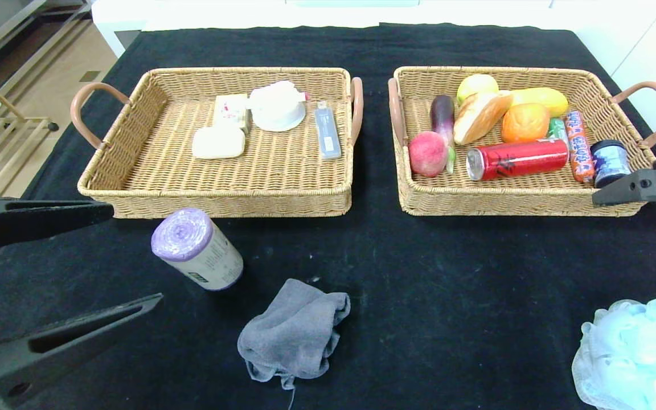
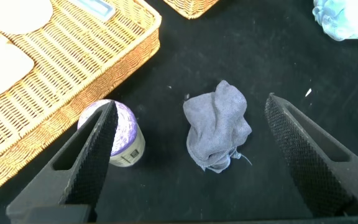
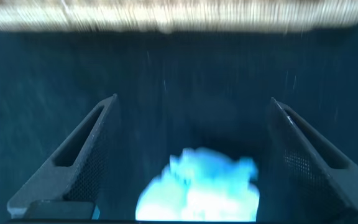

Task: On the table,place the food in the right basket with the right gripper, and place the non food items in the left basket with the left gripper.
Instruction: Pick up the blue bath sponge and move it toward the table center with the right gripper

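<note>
A purple roll of bags (image 1: 197,249) lies on the black table in front of the left basket (image 1: 214,196). A crumpled grey cloth (image 1: 294,336) lies nearer me, at the middle. A light blue bath pouf (image 1: 635,353) sits at the near right. My left gripper (image 1: 136,253) is open and empty, hovering at the near left. In the left wrist view the left gripper (image 2: 191,102) has the cloth (image 2: 219,127) between its fingers and the roll (image 2: 120,134) by one finger. My right gripper (image 3: 192,99) is open and empty above the pouf (image 3: 197,190), near the right basket (image 1: 510,202).
The left basket holds a soap bar (image 1: 218,142), a small box (image 1: 231,111), a white cap-like item (image 1: 277,107) and a grey stick (image 1: 327,134). The right basket holds a red can (image 1: 519,158), a peach (image 1: 427,152), bread, fruit and snacks.
</note>
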Motion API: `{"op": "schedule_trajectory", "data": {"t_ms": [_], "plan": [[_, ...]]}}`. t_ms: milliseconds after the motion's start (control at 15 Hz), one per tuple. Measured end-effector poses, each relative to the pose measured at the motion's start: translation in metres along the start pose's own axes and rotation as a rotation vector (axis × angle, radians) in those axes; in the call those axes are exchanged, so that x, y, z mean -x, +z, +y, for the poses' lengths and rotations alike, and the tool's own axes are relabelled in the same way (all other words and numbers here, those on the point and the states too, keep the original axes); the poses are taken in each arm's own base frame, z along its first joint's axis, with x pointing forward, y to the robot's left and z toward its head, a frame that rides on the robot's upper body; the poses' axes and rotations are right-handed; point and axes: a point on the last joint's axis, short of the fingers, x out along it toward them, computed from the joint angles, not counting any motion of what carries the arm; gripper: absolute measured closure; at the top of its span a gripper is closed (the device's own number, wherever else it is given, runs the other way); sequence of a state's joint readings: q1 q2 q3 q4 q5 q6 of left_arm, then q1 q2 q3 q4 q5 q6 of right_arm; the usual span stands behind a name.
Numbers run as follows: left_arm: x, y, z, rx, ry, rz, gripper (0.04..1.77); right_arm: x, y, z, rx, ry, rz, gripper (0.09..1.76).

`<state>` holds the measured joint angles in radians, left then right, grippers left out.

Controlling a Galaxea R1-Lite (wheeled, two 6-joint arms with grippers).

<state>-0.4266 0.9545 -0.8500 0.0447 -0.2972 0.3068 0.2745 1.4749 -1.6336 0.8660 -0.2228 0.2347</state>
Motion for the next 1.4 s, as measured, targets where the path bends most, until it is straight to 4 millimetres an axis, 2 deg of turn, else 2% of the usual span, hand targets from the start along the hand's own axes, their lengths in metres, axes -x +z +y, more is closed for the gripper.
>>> {"op": "schedule_trajectory", "data": {"t_ms": [600, 1133, 1400], "plan": [[-0.002, -0.001, -0.001, 0.001, -0.016, 0.005, 0.09, 0.015, -0.032, -0.014, -0.088, -0.089, 0.236, 0.15], [-0.002, -0.001, -0.002, 0.001, -0.018, 0.006, 0.09, 0.012, -0.062, -0.017, -0.174, -0.043, 0.356, 0.14], [-0.002, -0.001, -0.002, 0.0, -0.02, 0.006, 0.09, 0.0, -0.077, -0.018, -0.211, -0.064, 0.405, 0.14]]}}
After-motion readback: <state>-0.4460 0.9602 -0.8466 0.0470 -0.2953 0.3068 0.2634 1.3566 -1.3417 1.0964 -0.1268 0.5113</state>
